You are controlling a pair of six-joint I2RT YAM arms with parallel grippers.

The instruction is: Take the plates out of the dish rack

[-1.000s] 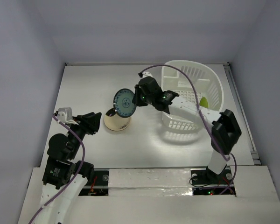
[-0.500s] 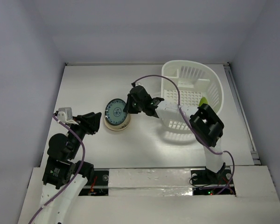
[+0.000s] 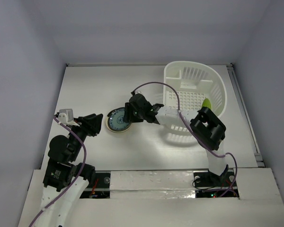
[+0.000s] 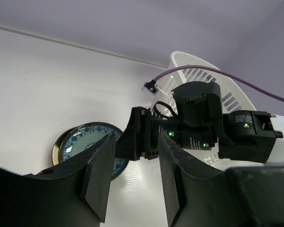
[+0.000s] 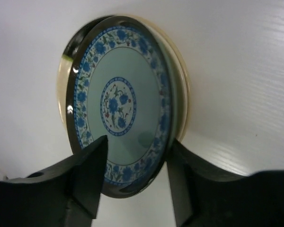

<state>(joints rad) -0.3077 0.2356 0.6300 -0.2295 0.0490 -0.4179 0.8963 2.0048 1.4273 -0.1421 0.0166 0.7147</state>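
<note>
Right pincer (image 5: pixel 137 144) released, fingers astride near rim of blue plate (image 5: pixel 118 101). Just ahead of pincer: blue plate tilted atop beige plate (image 5: pixel 181 82) on worktop (image 3: pixel 85 90). Behind pincer, by right arm: rack (image 3: pixel 218 90), green plate (image 3: pixel 206 102) on edge inside. Left pincer (image 4: pixel 135 142) spread, empty, aimed at blue plate from opposite side, near it.

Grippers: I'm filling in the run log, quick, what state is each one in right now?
Left gripper: open, holding nothing.
Right gripper: open, jaws either side of the blue-patterned plate, which lies on a cream plate.
</note>
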